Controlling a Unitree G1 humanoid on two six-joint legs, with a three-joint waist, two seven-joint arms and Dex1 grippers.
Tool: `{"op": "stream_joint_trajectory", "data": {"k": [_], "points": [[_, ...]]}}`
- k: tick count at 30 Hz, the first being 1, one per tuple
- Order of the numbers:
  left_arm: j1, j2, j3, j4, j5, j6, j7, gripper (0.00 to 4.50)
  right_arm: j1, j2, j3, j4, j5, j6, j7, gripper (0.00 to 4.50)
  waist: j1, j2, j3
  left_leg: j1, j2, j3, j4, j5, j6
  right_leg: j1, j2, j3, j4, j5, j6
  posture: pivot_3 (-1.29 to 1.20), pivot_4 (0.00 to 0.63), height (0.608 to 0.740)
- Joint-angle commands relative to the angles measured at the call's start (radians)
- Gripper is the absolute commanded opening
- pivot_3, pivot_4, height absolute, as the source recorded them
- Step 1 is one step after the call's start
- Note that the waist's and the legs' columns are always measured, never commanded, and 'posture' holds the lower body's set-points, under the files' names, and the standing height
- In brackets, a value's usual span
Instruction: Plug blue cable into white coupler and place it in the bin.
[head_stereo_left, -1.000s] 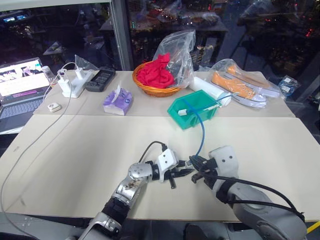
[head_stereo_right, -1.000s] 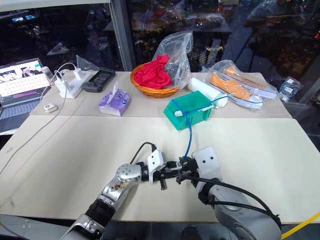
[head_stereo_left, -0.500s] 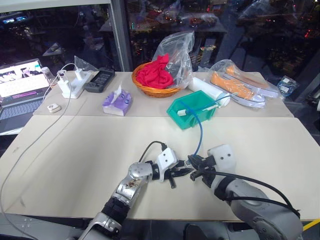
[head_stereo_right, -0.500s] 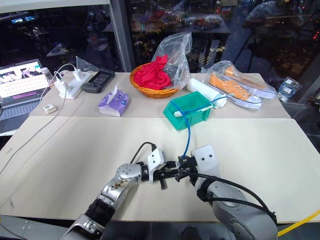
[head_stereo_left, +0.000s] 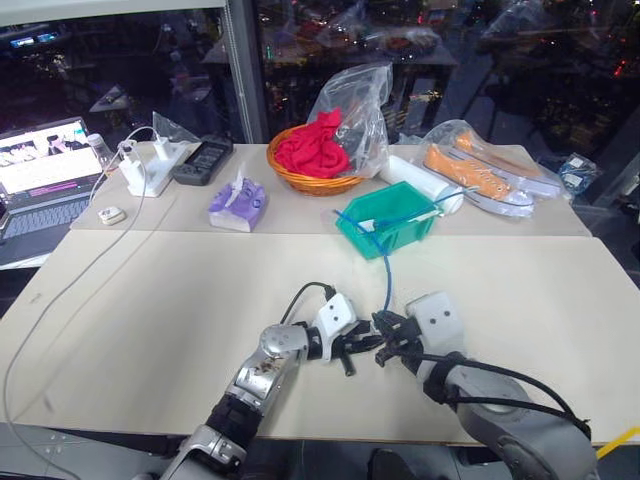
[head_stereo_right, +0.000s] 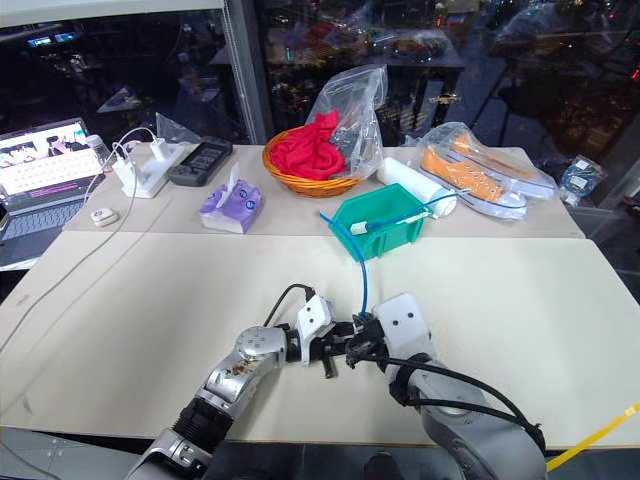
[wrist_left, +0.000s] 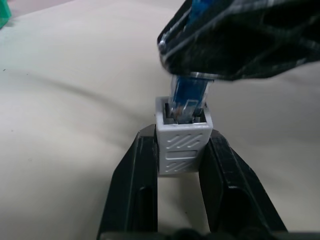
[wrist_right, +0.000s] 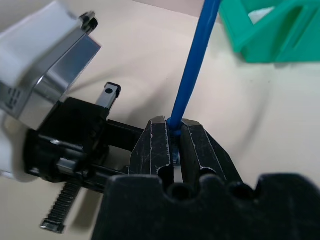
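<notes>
Left pincer (wrist_left: 182, 150) clamped on white coupler (wrist_left: 183, 141), socket turned toward other arm — held rigid so plug has fixed target. Right pincer (wrist_right: 172, 137) pinched tight on blue cable (wrist_right: 192, 75) just behind plug, short grip for stiffness; plug tip sits in socket mouth, full seating unclear. Cable's far end trails back into bin (head_stereo_left: 395, 235) on tabletop (head_stereo_left: 150, 300) — drop-off near.
</notes>
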Motion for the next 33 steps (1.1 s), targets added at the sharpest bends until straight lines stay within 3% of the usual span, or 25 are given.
{"op": "stream_joint_trajectory", "data": {"k": [1,13,23,33], "points": [[-0.029,-0.041,0.006,-0.081,-0.048,-0.012,-0.003,0.67,0.059,0.027,0.071,0.069,-0.004,0.042,0.021,0.0,0.0,0.0,0.0,0.0,0.0,0.0,0.0,0.0,0.0,0.0,0.0,0.0,0.0,0.0,0.0,0.0,0.15,0.728],[-0.029,-0.044,0.009,-0.091,-0.048,-0.002,-0.006,0.67,0.15,0.171,0.04,0.158,-0.001,0.116,0.033,0.0,0.0,0.001,-0.009,0.0,0.0,0.0,-0.002,0.0,0.0,0.001,0.0,0.0,0.0,-0.002,0.0,0.0,0.15,0.728],[-0.04,-0.047,0.017,-0.083,-0.047,-0.002,-0.001,0.67,0.138,0.186,0.114,0.204,-0.039,0.12,0.048,0.0,-0.001,0.001,-0.016,0.001,0.0,0.0,-0.002,0.0,0.0,0.001,0.0,0.0,0.001,-0.002,0.0,0.0,0.15,0.728],[-0.04,-0.048,0.024,-0.091,-0.056,0.009,0.0,0.67,0.12,0.189,0.072,0.178,-0.05,0.107,0.066,0.0,-0.001,0.0,-0.018,0.001,0.0,0.0,-0.002,0.0,0.0,0.001,0.0,0.0,0.001,-0.002,0.0,0.0,0.15,0.728]]}}
